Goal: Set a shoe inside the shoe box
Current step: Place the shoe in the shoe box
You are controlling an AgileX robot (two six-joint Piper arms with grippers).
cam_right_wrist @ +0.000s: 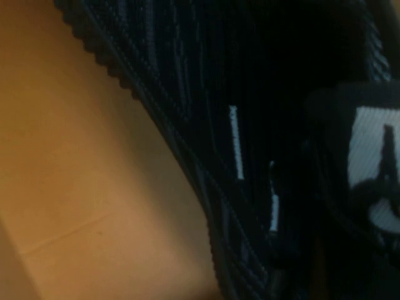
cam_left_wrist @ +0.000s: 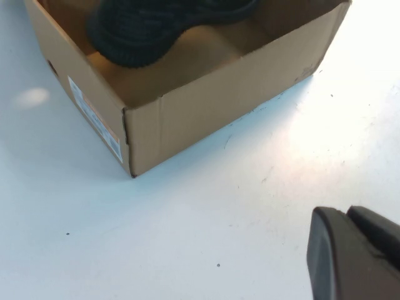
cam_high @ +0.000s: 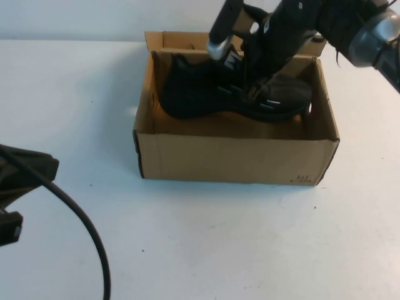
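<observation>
A black athletic shoe [cam_high: 231, 94] with short white dash marks along its side, a white tag on the tongue and a chunky, ridged dark sole lies inside a plain brown corrugated cardboard shoe box [cam_high: 237, 159]. The box is rectangular and open at the top, with a flap standing up along its far side and small dark print on its near right corner; a pale label with blue print shows on one end wall in the left wrist view. The right gripper [cam_high: 250, 78] reaches down into the box from above and behind, its jaws drawn nearly together on the shoe's upper near the tongue; directly beneath it lie the shoe's knit side, its white dashes and the box's brown floor. The shoe's toe points away from this gripper toward the box's right end. The left gripper [cam_left_wrist: 356, 256] sits with its fingers closed together and holding nothing, high over the white table [cam_high: 250, 250], well apart from the box's near corner.
</observation>
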